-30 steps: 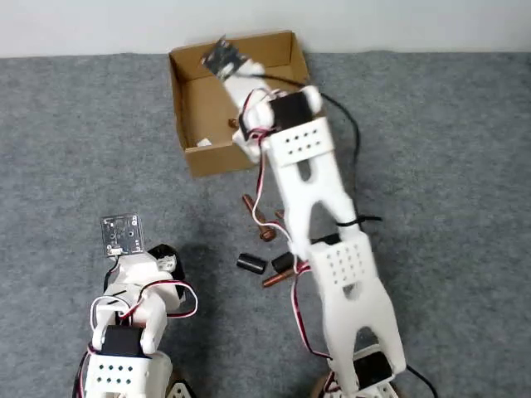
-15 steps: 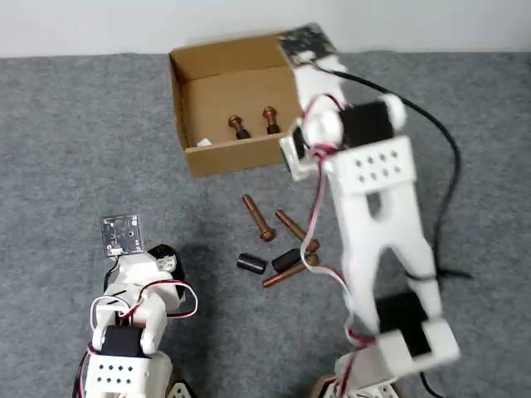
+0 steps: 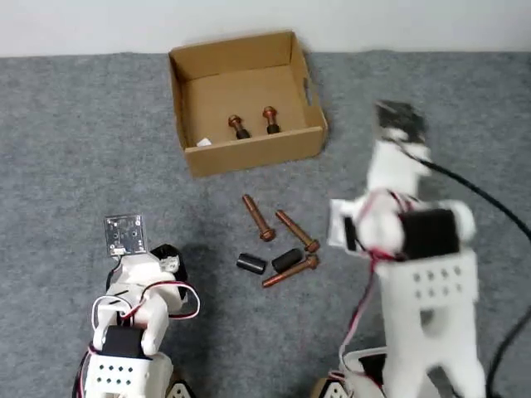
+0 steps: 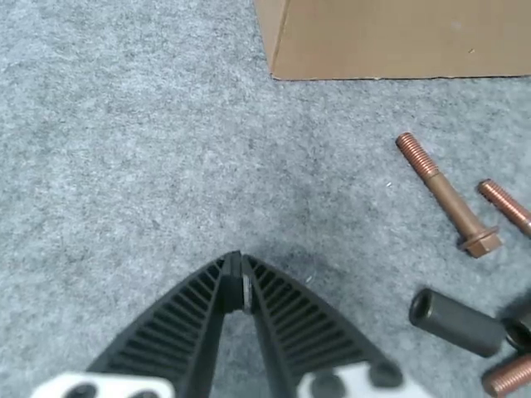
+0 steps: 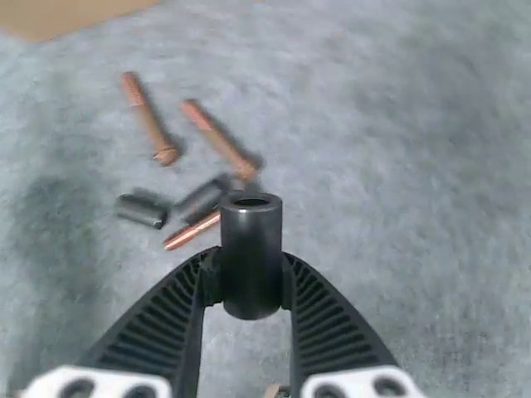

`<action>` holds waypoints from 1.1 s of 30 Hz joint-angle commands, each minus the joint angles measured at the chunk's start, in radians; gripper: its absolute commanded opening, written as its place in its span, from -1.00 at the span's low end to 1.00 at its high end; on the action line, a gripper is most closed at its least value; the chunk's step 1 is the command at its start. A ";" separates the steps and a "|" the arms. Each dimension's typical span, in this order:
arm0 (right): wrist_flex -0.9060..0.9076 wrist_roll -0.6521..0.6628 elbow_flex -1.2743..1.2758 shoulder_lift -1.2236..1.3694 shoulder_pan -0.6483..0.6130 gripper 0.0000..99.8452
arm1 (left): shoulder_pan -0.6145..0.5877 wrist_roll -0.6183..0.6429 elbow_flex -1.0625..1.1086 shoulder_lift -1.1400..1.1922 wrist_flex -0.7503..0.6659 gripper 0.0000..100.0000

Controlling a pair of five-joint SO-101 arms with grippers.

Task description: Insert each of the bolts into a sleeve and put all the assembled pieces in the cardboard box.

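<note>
One black sleeve [image 5: 250, 240] sits clamped in my right gripper [image 5: 249, 264]. Both fingers press on its lower half, and its open end points out past my fingertips. I hold this hand raised above the grey carpet [image 3: 83, 149]. Ahead of it and below lie three bolts [image 5: 148, 116] and two loose sleeves [image 5: 141, 210], close together. The nearest bolt touches one loose sleeve. The cardboard box [image 3: 257, 155] stands beyond that cluster, well away from this hand, with two assembled pieces [image 3: 239, 127] side by side on its floor.

My left gripper [image 4: 241, 278] is closed with nothing in it, the fingertips meeting just over the carpet. A corner of the box is ahead of it. Off to its side, toward my other hand, the three bolts and two loose sleeves lie near each other.
</note>
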 commanded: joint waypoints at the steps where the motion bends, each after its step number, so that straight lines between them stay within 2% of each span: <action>1: -0.096 -0.014 0.204 -0.196 0.111 -0.98 | 0.009 0.009 -0.114 -0.003 0.037 -0.98; 8: -0.147 -0.012 0.552 -0.541 0.191 -0.98 | 0.135 0.003 -0.341 0.003 0.247 -0.98; 12: -0.148 -0.012 0.671 -0.688 0.254 -0.98 | 0.258 -0.091 -0.418 0.118 0.334 -0.99; 18: -0.176 0.025 0.772 -0.860 0.315 -0.98 | 0.330 -0.158 -0.662 0.450 0.333 -0.99; 28: -0.189 0.035 0.815 -1.010 0.315 -0.98 | 0.509 -0.222 -0.972 1.053 0.247 -0.99; 33: -0.197 0.035 0.830 -1.053 0.317 -0.98 | 0.603 -0.221 -1.133 1.269 0.261 -0.98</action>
